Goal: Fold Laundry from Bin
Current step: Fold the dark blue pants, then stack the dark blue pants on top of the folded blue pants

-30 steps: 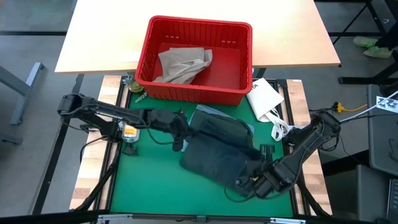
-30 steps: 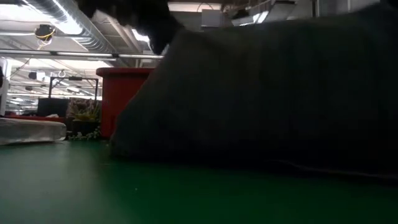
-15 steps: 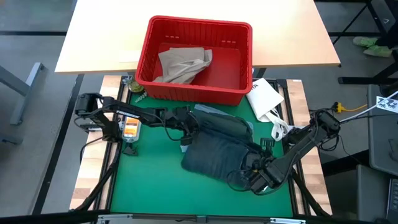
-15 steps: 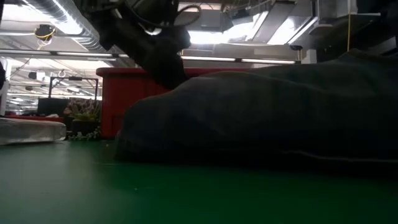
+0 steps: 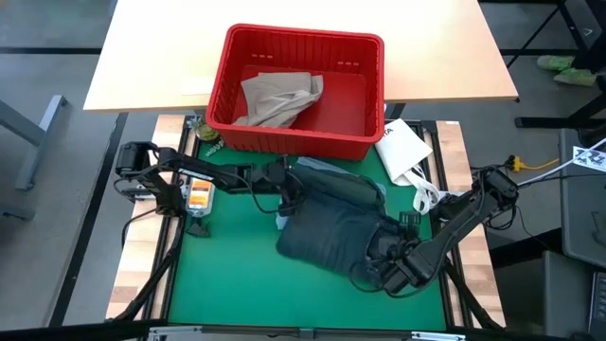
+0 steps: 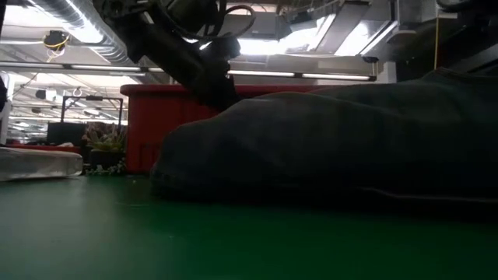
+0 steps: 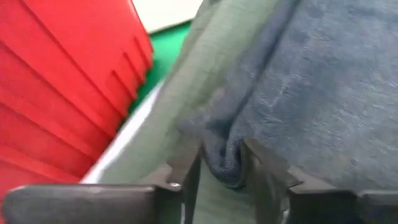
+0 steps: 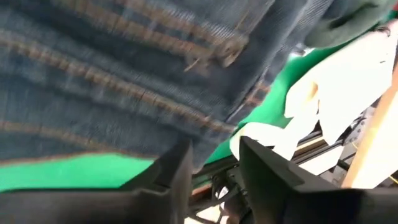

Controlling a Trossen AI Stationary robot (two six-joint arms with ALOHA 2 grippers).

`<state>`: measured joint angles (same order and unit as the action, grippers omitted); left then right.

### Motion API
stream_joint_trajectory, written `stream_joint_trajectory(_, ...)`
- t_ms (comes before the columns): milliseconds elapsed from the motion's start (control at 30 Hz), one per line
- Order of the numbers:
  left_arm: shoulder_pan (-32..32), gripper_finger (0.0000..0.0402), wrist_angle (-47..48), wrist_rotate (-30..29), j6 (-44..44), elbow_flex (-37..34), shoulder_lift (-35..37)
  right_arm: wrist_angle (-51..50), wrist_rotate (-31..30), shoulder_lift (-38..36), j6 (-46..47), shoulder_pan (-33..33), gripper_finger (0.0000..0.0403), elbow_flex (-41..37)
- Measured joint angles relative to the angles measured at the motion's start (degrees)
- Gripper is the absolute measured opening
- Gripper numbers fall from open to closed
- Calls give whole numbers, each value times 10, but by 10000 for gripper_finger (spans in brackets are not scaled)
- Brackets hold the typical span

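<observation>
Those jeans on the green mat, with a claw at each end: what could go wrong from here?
The left gripper has a denim fold between its parted fingers, so pulling back might drag the jeans and spoil the fold.

The jeans lie on a dark green garment; shifting them could pull it along.

The right gripper is close to the white packet and could snag it.
</observation>
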<state>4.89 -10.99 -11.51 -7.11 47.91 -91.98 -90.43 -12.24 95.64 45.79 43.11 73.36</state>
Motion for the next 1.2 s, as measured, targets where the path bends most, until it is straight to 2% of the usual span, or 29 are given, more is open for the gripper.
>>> stream_joint_trajectory(200, 0, 157, 0, -19, -12, 37, 0, 3, 79, 0, -13, 0, 153, 0)
stream_joint_trajectory(333, 0, 166, 16, -18, -12, 75, 0, 2, 137, 1, -12, 0, 154, 6)
stream_joint_trajectory(467, -2, 166, 90, -6, -12, 134, 1, 3, 145, 1, -12, 0, 154, 44)
stream_joint_trajectory(533, -6, 166, 150, 4, -11, 166, 1, 4, 128, 1, -12, 0, 154, 73)
stream_joint_trajectory(633, -21, 166, 256, 23, -11, 216, 1, 10, 66, 1, -7, 0, 154, 113)
stream_joint_trajectory(733, -44, 166, 353, 50, -10, 252, 1, 48, -52, 1, 7, 0, 154, 132)
stream_joint_trajectory(833, -77, 166, 408, 89, -6, 260, 1, 109, -192, 1, 4, 0, 154, 132)
stream_joint_trajectory(900, -101, 166, 437, 112, -4, 257, 1, 143, -255, 8, -7, -5, 154, 132)
stream_joint_trajectory(967, -127, 166, 439, 117, 2, 242, 1, 161, -277, 19, -19, -13, 154, 132)
stream_joint_trajectory(1100, -167, 166, 424, 97, 4, 196, -3, 161, -270, 48, -26, -36, 154, 132)
stream_joint_trajectory(1200, -184, 166, 361, 67, 8, 150, -3, 156, -245, 74, -28, -59, 154, 132)
